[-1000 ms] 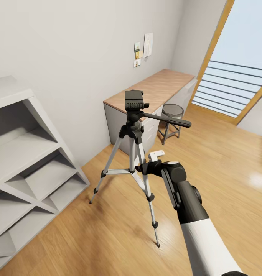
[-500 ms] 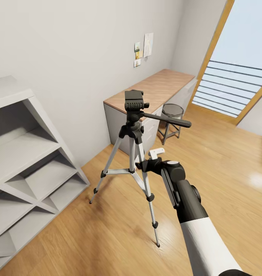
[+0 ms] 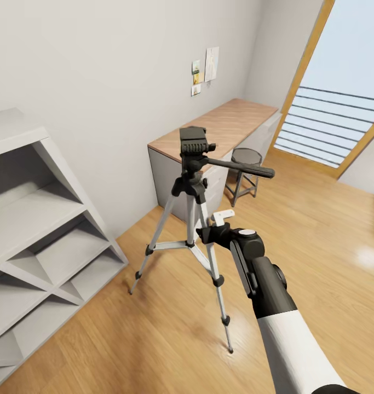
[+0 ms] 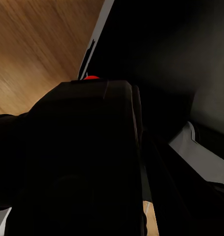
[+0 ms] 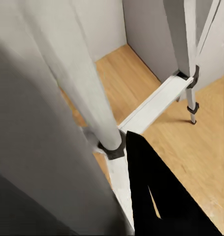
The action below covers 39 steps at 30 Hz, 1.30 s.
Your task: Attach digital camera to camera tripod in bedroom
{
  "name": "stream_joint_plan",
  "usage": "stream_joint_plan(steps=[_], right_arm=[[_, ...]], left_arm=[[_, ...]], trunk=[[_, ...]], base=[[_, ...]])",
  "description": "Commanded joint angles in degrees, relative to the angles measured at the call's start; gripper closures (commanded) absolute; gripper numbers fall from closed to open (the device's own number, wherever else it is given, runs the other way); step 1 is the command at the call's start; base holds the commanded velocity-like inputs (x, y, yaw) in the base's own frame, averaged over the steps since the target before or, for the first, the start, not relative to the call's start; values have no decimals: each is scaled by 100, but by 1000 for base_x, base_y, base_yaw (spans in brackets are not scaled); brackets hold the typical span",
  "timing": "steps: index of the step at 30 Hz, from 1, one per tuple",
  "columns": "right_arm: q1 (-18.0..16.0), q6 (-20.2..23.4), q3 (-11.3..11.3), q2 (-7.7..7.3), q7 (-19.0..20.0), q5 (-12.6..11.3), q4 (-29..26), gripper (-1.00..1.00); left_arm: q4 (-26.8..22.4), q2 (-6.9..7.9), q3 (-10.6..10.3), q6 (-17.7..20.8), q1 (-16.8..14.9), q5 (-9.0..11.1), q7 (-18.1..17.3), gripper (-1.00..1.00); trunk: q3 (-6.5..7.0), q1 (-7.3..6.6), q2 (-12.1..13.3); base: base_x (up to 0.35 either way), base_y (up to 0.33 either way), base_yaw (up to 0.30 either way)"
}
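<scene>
Tall silver-legged camera tripod with black head stands on the plank floor, near the wood tabletop. Right claw is pressed against its near leg; spread or pinching, cannot tell. Left claw pinches the small black digital camera with red dot. Risk: arm contact tips or shifts the tripod, spoiling mount alignment.

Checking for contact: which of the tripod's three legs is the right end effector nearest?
The near leg, slanting down from the camera tripod head. The right end effector sits against it; the other two legs splay away toward the shelving and toward the desk.
</scene>
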Motion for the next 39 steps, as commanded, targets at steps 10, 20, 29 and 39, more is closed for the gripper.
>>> stream_joint_plan(steps=[10, 20, 29, 39], right_arm=[[-4, 16, -7, 3, 41, 13, -26, 100], [-3, 14, 6, 3, 43, 48, -109, 100], [4, 14, 19, 3, 73, 100, -29, 100], [5, 21, 22, 3, 81, 82, -16, 100]], left_arm=[[-5, 13, 41, 14, -2, 30, -24, 100], [-359, 93, 5, 172, -38, -105, -22, 100], [-4234, 406, 22, 3662, -63, -481, -49, 100], [-7251, 457, 34, 5726, -241, -458, -24, 100]], trunk=[[-8, 3, -9], [-8, 3, -9], [-8, 3, -9], [-8, 3, -9]], base=[[0, 0, 0], [0, 0, 0], [0, 0, 0], [0, 0, 0]])
